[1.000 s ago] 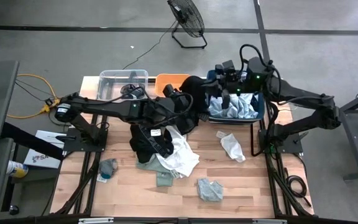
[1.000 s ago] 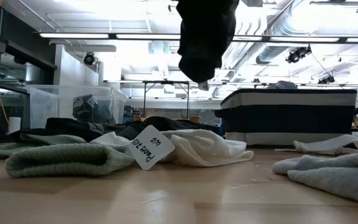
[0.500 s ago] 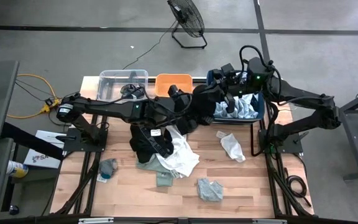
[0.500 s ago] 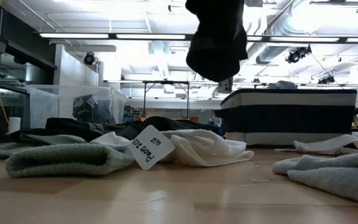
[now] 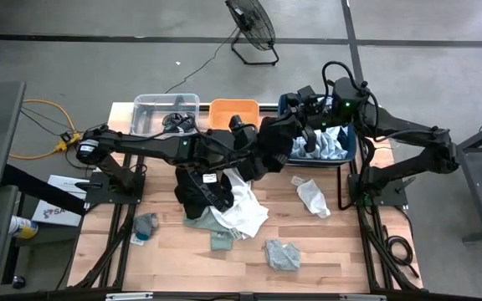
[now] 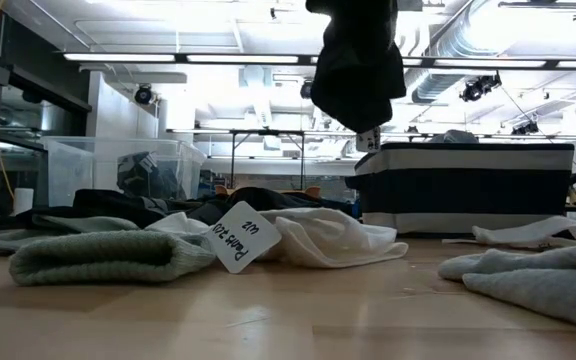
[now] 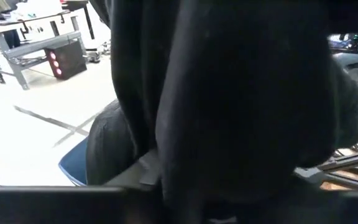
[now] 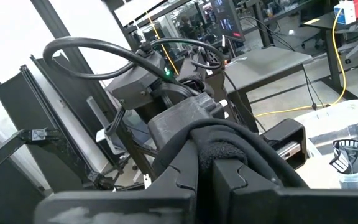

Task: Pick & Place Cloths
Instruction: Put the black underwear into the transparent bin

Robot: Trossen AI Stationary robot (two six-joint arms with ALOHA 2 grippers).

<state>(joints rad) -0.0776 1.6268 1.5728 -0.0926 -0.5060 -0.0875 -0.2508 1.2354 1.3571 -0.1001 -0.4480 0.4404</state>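
Observation:
A black cloth hangs from my right gripper, which is shut on it just left of the navy bin. The low view shows it high above the table, and it fills the left wrist view. A pale blue cloth lies in the navy bin. My left gripper is closing on the black cloth. On the table a black cloth and a white one lie piled together. My right gripper holds the black cloth by its upper part. The cloth hangs slack below the gripper, clear of the table, with a small pale tag at its lower end.
An orange bin and a clear bin stand at the far edge, left of the navy bin. Loose cloths lie on the table: a white one and small grey-green ones.
My left gripper has moved a little and begun closing on the black cloth, which my right gripper holds. The cloth has stayed hanging clear of the table throughout.

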